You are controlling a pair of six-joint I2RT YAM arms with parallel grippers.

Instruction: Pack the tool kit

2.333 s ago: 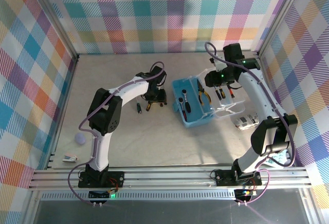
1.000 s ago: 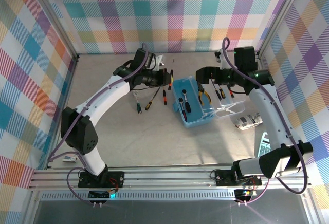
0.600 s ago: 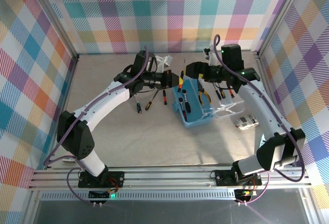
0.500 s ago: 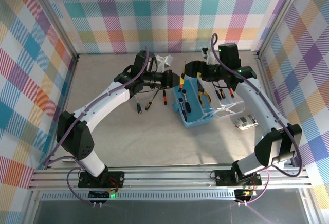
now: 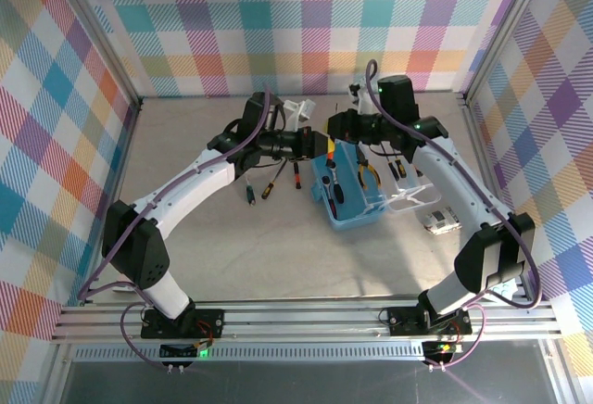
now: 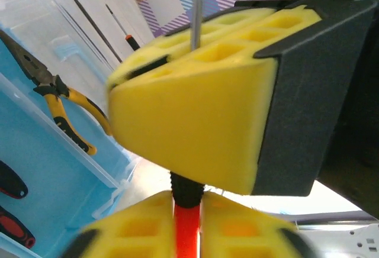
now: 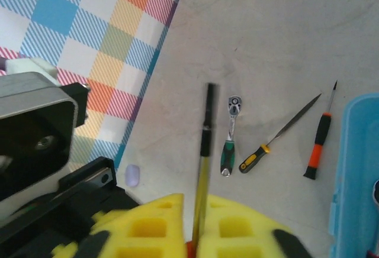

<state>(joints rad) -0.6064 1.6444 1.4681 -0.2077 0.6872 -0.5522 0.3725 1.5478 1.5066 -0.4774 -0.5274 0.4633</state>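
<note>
R gripper point(image 7: 194, 210) has come across to meet the L gripper point(image 6: 186, 207) and has clamped down on the metal shaft of the red-handled screwdriver point(image 7: 203, 151), mid-air just over the L rim of the blue case point(image 5: 357, 221). L pads sit either side of the handle; can't tell if they've let go yet. So it's a handover, R prob. drops it in beside the pliers point(image 5: 369, 175). Ratchet point(image 7: 230, 134) + 2 more drivers are on the table, not packed yet.
</note>
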